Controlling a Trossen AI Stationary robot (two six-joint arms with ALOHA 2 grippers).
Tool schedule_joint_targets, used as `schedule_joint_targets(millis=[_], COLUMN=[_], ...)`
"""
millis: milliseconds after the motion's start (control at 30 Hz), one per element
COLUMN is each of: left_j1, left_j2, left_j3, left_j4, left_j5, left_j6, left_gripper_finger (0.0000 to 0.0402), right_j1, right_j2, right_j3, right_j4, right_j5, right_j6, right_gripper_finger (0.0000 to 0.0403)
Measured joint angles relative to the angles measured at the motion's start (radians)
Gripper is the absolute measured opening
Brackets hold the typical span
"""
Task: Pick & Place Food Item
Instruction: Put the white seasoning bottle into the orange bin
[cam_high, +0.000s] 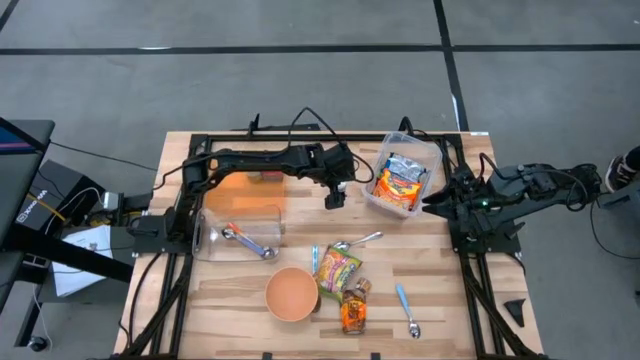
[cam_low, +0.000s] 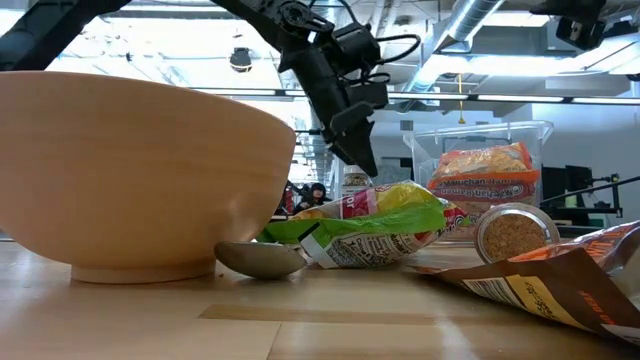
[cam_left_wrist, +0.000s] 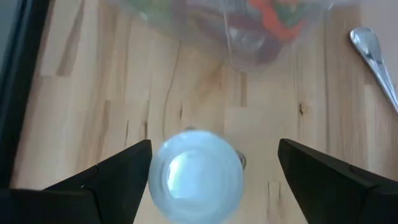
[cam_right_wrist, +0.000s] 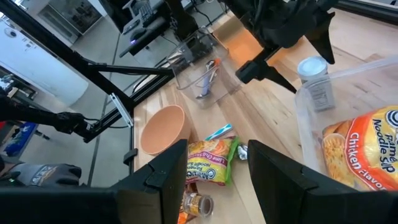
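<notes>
Item: small shaker jar (cam_left_wrist: 196, 176), pale lid, standing upright on table (cam_high: 440, 290) just beside clear bin (cam_high: 436, 160); sits directly below left gripper (cam_high: 334, 195).

Handling (est.): rigid, light, smooth round sides, so prob. slippery; may tip if nudged off-centre. Best hold: across body below lid, fingers either side.

Left gripper: fingers wide apart, straddling jar from above, nothing held, no contact visible.

Right gripper (cam_right_wrist: 217, 163): parked at right table edge near bin; fingers apart, empty.

Containers:
- Clear bin, right rear: holds orange noodle pack (cam_high: 401, 180).
- Clear tub (cam_high: 238, 230), left, standing upright: spoon w/ blue handle (cam_high: 248, 243) inside; other contents not clear.
- Wooden bowl (cam_high: 292, 293), front: looks empty.

Loose on table: green noodle pack (cam_high: 336, 268), orange snack pouch (cam_high: 353, 310), metal spoon (cam_high: 357, 241), blue-handled spoon (cam_high: 407, 309), 2nd small jar (cam_low: 512, 233) on its side.
</notes>
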Motion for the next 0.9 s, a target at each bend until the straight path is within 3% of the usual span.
schedule_joint_targets(millis=[433,900], left_j1=[0.011,0.010], left_j2=[-0.012,-0.023], left_j3=[0.002,-0.002], left_j4=[0.006,-0.035], left_j5=[0.013,0.041], left_j6=[-0.051,-0.054], left_gripper_finger=[0.0220,0.0020], right_j1=[0.000,0.000], right_j2=[0.000,0.000], right_j3=[0.000,0.000], right_j4=[0.001,0.002], right_j5=[0.000,0.000], right_j6=[-0.001,-0.002], right_gripper_finger=[0.0163,0.0163])
